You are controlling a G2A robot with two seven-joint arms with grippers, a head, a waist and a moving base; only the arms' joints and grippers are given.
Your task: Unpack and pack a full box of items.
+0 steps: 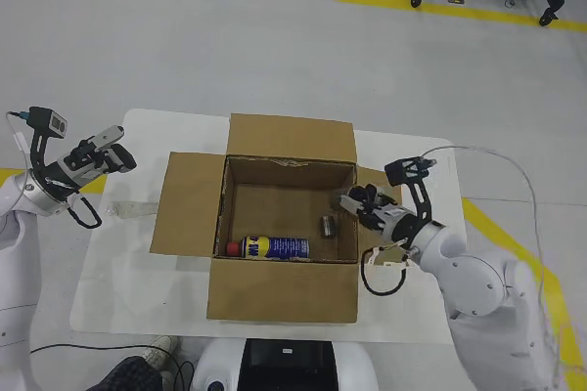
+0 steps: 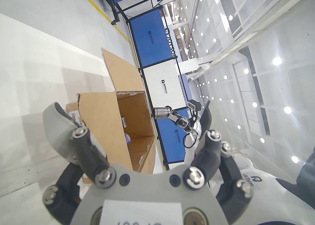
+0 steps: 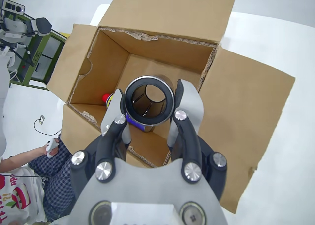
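1. The left gripper (image 1: 117,156) is at upper left in the top view, by the left edge of the table (image 1: 411,161) and well apart from the box. Its fingers (image 2: 55,115) are spread wide with nothing between them.
2. The cardboard box (image 1: 292,137) is at frame centre, open side up, flaps folded outward.
3. A spray can (image 1: 274,247) lies flat on the box floor along the lower wall. Its long axis runs left-right, red cap to the left.
4. A small metal cylinder (image 1: 328,226) sits on the box floor near the right wall, just up-right of the can's end.
5. The right gripper (image 1: 352,202) is right of centre, at the box's right wall. Its jaws pinch a metal sleeve (image 3: 140,110), one finger (image 3: 189,97) on each side of the outer wall. The sleeve sits over the opening by the right rim. Its open bore faces the wrist camera, and its long axis lies in line with the gripper, pointing into the box.
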